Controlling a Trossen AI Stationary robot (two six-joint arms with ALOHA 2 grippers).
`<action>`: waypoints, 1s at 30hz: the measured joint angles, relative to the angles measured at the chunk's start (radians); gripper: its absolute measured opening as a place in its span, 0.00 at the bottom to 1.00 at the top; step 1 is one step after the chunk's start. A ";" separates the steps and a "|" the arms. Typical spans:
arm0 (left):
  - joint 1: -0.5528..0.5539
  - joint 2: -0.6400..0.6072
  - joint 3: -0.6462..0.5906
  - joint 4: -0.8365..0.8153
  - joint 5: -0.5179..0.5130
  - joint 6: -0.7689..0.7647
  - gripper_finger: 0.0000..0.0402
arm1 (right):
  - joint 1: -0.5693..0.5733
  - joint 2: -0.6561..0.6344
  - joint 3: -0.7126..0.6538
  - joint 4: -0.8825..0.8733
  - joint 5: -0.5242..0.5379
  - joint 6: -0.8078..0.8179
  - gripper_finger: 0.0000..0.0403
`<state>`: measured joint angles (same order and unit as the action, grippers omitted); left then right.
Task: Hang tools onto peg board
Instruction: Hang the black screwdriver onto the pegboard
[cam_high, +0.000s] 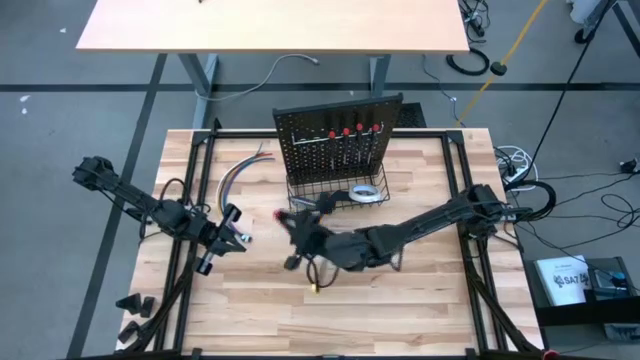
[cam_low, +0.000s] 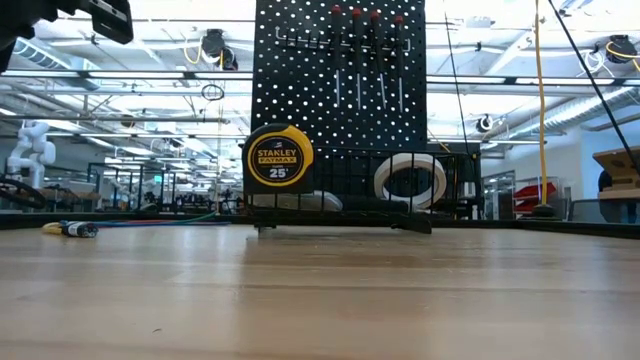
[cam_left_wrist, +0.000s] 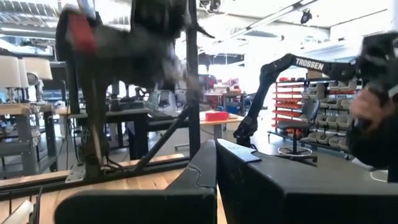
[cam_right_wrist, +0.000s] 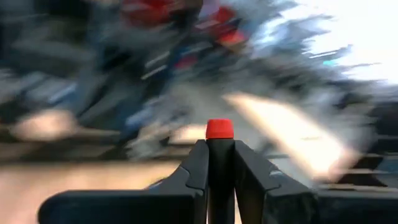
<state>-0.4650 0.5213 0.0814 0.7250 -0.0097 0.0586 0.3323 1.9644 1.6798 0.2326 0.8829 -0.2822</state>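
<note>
1. The peg board (cam_high: 335, 140) stands upright at the far middle of the table (cam_high: 420, 300), with a wire basket (cam_high: 335, 195) along its foot.
2. 4 screwdrivers (cam_high: 352, 135) hang in a row near the top of the peg board.
3. A white tape roll (cam_high: 368, 193) lies in the basket; in the low view a yellow tape measure (cam_low: 279, 157) sits at the basket's other end.
4. The right gripper (cam_right_wrist: 219, 163) is just in front of the basket, fingers clamped on a 5th screwdriver (cam_right_wrist: 219, 134), its red end sticking out past the fingertips; the blurred view hides the shaft.
5. The left gripper (cam_high: 232, 222) waits well to the left of the peg board, fingers pressed together and holding nothing.
6. Coloured cables (cam_high: 240, 170) lie left of the peg board.
</note>
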 joint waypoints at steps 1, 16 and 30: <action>0.000 -0.002 0.000 -0.006 0.000 0.000 0.00 | 0.006 -0.009 -0.005 0.081 0.068 -0.062 0.09; -0.011 -0.021 0.000 -0.003 0.013 -0.019 0.00 | -0.152 -0.027 -0.250 1.275 -0.098 -0.470 0.09; -0.011 -0.022 0.000 -0.029 0.012 0.000 0.00 | -0.242 -0.016 -0.249 1.193 -0.019 -0.497 0.09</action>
<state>-0.4760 0.4995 0.0814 0.6959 0.0025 0.0586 0.0907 1.9488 1.4303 1.4257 0.8636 -0.7792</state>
